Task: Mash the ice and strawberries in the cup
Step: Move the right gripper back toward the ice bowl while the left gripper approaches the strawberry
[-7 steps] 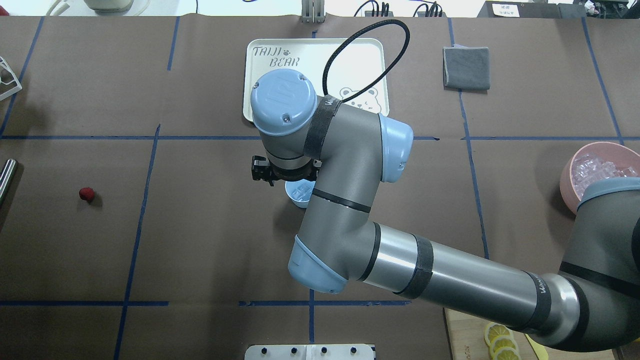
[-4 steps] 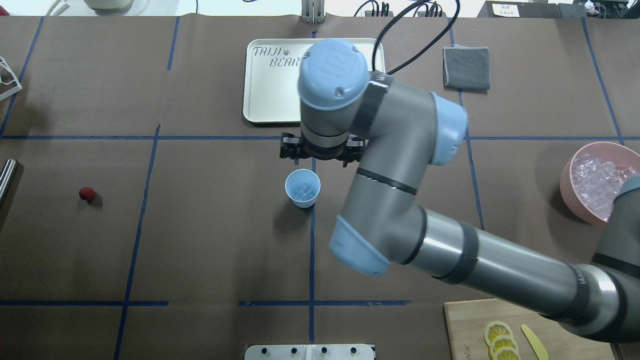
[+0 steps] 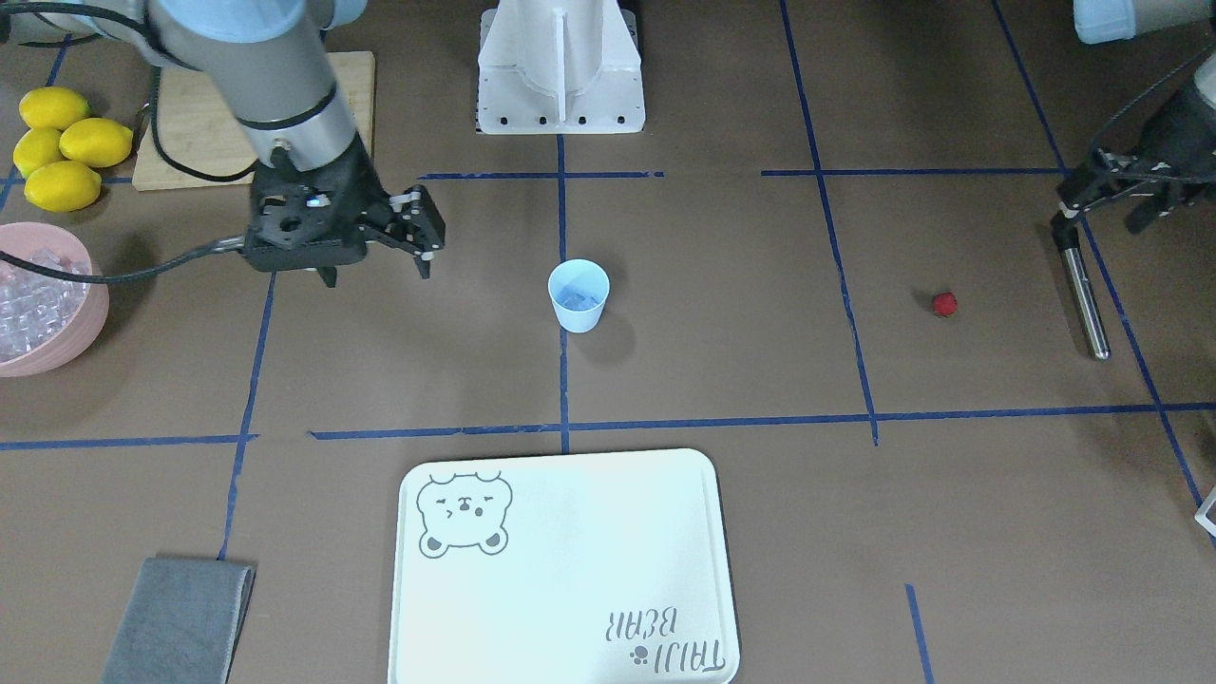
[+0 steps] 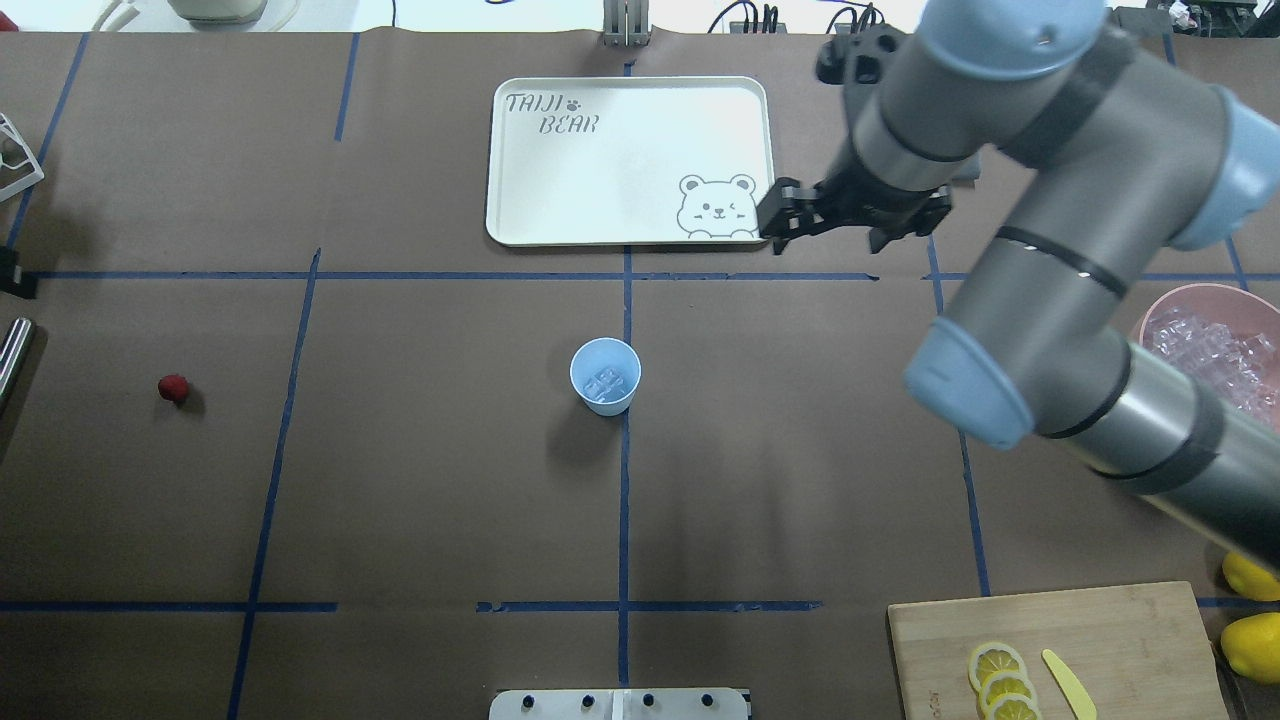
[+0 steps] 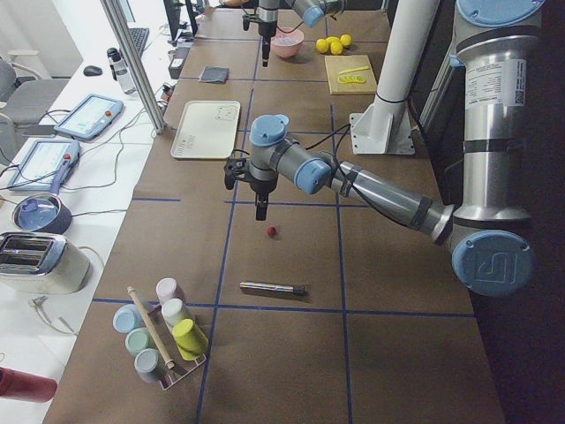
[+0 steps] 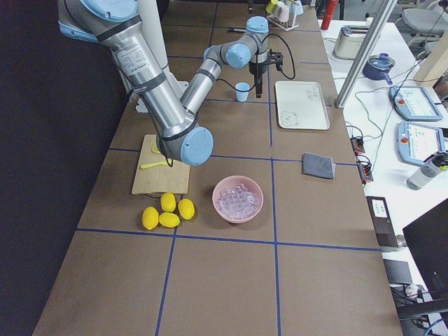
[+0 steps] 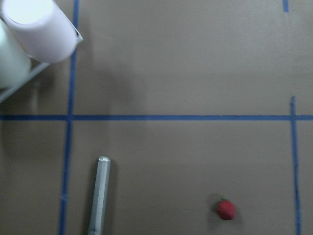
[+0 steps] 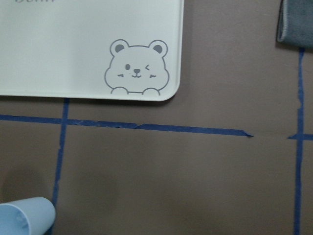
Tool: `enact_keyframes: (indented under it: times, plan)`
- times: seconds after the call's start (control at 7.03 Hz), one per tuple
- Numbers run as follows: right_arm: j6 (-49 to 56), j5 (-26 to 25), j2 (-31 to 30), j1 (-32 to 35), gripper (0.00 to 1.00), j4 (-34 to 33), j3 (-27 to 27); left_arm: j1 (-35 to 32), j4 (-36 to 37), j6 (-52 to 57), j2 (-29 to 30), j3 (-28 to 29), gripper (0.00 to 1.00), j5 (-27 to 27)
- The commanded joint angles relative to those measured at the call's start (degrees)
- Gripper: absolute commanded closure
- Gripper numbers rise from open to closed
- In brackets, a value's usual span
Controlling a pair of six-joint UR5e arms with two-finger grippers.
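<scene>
Overhead exterior view is showing a tapered light blue plastic cup [image 4: 605, 375] holding glassy ice cubes [image 4: 604, 383] on the brown papery tabletop [image 4: 420, 480]; right fingers [image 3: 424, 233] are hanging wide apart, empty; left fingers [image 5: 260, 205] are showing too unclearly to judge.

the overhead looks forward and down; the front view faces back toward it; both share the cup [image 4: 582, 372] and tray [image 4: 600, 170]. side cameras look along the table [image 5: 291, 353] (from opposite ends); wrist cameras sit close, facing down.
</scene>
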State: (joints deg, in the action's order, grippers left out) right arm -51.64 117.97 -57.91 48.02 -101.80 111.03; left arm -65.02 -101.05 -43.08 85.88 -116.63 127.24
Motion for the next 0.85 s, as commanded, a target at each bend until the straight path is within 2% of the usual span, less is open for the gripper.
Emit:
enact_keyframes:
  times: [0.0, 0.14, 0.43, 0.71]
  plan:
    - [12.3, 5.9, -8.3, 8.1, 0.01, 0.3, 3.0, 9.9, -4.7, -9.7, 0.3, -0.3, 0.03, -8.1]
    - [19.8, 9.3, -12.2, 13.2, 0.01, 0.3, 2.9, 12.7, -7.5, -11.1, 1.2, 1.9, 0.03, -10.6]
    - [33.7, 11.7, -18.5, 21.7, 0.01, 0.1, 2.5, 16.2, -19.0, -16.4, 4.2, 11.6, 0.02, -13.6]
    - [44.0, 16.0, -23.8, 28.4, 0.01, 0.2, 1.5, 18.0, -23.7, -17.6, 3.6, 16.4, 0.02, -16.5]
